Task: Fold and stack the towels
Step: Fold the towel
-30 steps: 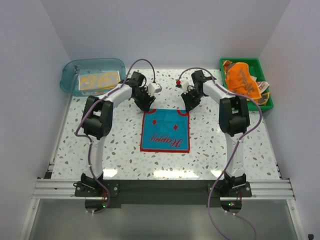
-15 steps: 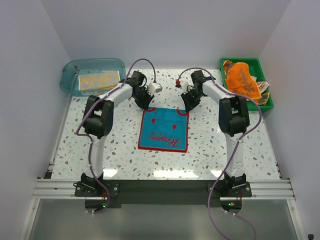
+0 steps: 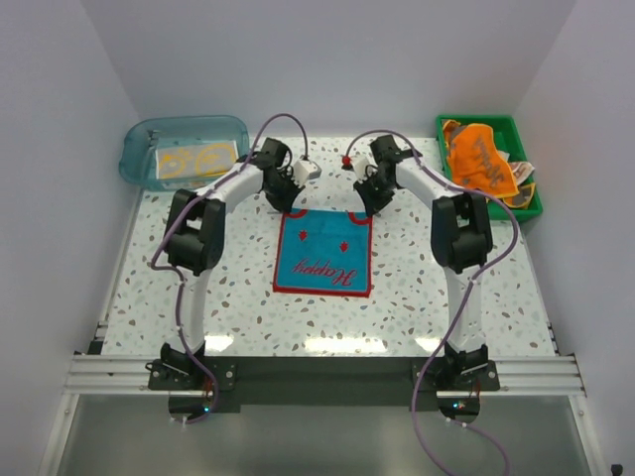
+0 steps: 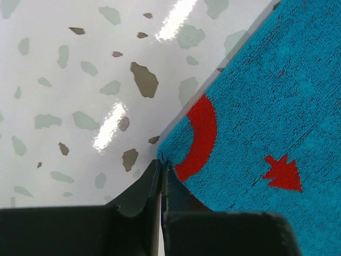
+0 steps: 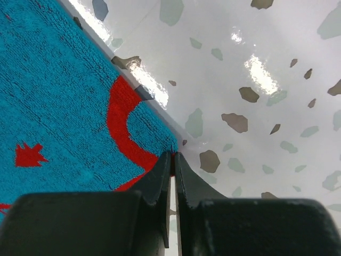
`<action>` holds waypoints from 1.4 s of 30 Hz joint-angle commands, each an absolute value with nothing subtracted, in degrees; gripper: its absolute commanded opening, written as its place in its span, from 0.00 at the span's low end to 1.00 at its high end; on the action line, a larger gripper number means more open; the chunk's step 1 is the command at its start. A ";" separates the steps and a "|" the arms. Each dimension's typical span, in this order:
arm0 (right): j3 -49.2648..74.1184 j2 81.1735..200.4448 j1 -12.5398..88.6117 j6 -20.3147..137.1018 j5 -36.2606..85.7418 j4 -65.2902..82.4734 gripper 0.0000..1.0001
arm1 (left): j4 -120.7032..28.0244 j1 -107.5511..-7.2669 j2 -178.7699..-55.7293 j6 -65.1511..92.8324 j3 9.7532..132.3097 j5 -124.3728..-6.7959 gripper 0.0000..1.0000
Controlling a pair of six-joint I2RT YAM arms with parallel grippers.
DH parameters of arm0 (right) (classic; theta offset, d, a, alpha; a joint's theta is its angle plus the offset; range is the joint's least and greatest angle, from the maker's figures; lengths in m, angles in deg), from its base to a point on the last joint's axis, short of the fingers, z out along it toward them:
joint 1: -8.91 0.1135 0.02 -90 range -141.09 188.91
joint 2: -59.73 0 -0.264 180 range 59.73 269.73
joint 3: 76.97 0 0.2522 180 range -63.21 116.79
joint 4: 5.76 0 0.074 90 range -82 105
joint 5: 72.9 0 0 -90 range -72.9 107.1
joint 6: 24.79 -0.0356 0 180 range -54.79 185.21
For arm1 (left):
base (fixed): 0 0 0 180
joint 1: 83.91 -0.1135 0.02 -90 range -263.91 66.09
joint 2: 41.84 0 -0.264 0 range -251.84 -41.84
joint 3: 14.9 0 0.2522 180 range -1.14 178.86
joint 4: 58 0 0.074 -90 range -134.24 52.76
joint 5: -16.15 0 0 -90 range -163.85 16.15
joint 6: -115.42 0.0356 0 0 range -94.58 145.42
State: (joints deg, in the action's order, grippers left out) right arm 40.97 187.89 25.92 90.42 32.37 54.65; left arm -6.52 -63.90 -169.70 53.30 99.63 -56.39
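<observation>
Two far corners of the teal terry towel with red trim and red lettering [image 3: 325, 253] are pinched, one by each arm. It lies flat in the middle of the white speckled table [image 3: 149, 288], with its lettering toward the near edge. The left gripper [image 4: 161, 169] has its black jaws pressed together on the far-left corner, right at the curved red trim. The right gripper [image 5: 171, 159] is clamped the same way on the far-right corner. An orange towel [image 3: 480, 157] lies crumpled in the green plastic tray [image 3: 476, 121] at the far right. A cream towel with yellow ducks [image 3: 195, 159] lies in the clear blue tub [image 3: 137, 159] at the far left.
</observation>
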 commanded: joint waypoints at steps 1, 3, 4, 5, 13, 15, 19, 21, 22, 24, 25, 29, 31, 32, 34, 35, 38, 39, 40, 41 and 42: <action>40.08 180.94 26.84 89.12 27.31 52.74 0.00 | -10.04 -64.22 -164.11 48.91 98.89 -61.09 0.00; 38.05 178.40 27.01 88.68 26.33 51.16 0.00 | -11.10 -64.13 -162.79 46.70 97.83 -60.93 0.00; 36.48 177.77 27.19 88.24 26.07 51.06 0.00 | -11.71 -64.05 -161.04 44.17 95.91 -60.75 0.00; 35.76 177.07 27.19 87.97 25.19 50.71 0.00 | -12.85 -63.87 -159.89 43.01 94.68 -60.49 0.00; 28.38 168.90 29.29 81.91 24.13 48.69 0.00 | -16.46 -62.38 -148.29 34.05 81.75 -64.62 0.00; 27.06 167.93 30.17 80.77 22.30 49.13 0.00 | -17.25 -62.38 -145.14 32.46 79.21 -65.23 0.00; 22.24 164.94 32.19 76.82 20.09 49.57 0.00 | -18.66 -62.02 -139.59 29.03 70.95 -65.06 0.00; 20.04 162.04 32.64 74.28 20.17 48.78 0.00 | -18.83 -61.94 -136.96 27.45 67.61 -63.92 0.00; 17.59 160.90 33.16 73.39 20.44 48.52 0.00 | -19.10 -61.85 -136.16 26.48 66.46 -63.22 0.00; 13.46 157.56 33.60 70.94 21.66 46.85 0.00 | -19.54 -61.67 -133.97 25.78 63.22 -61.63 0.00; 12.30 156.59 33.61 70.31 23.58 46.41 0.00 | -19.63 -61.50 -133.34 25.86 62.24 -61.37 0.00; 7.20 153.16 33.78 68.38 26.50 45.35 0.00 | -19.36 -60.88 -130.71 22.43 58.28 -59.44 0.00; 4.92 151.67 33.87 67.58 26.59 45.09 0.00 | -19.36 -60.10 -129.04 21.30 56.17 -59.08 0.00; 4.12 151.14 33.87 67.32 26.94 44.48 0.00 | -19.28 -59.74 -128.07 20.94 55.56 -58.73 0.00; 2.45 150.35 33.87 66.44 27.21 43.95 0.00 | -19.27 -58.86 -127.28 19.89 53.98 -58.55 0.00; 2.19 150.34 33.87 66.18 27.82 43.68 0.00 | -19.62 -58.69 -126.66 19.62 53.27 -58.73 0.00; 0.87 150.26 34.04 65.65 29.05 42.81 0.00 | -19.80 -58.60 -126.39 18.65 51.51 -59.60 0.00; 0.43 150.08 34.13 63.73 30.01 42.54 0.00 | -19.72 -58.60 -126.39 18.48 51.25 -59.87 0.00; -0.44 149.99 34.31 63.37 30.37 42.19 0.00 | -19.45 -58.60 -126.48 18.22 51.16 -59.87 0.00; -0.71 149.99 34.40 63.10 30.63 42.01 0.00 | -19.19 -58.60 -126.31 18.13 51.16 -60.04 0.00; -1.24 149.99 34.57 62.66 30.90 41.84 0.00 | -19.10 -58.60 -126.22 18.04 50.90 -59.96 0.00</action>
State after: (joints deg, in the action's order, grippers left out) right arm -0.10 152.30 34.38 65.15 29.66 43.44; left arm -18.63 -58.39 -128.10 19.75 51.64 -58.69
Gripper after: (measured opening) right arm 0.054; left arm 0.035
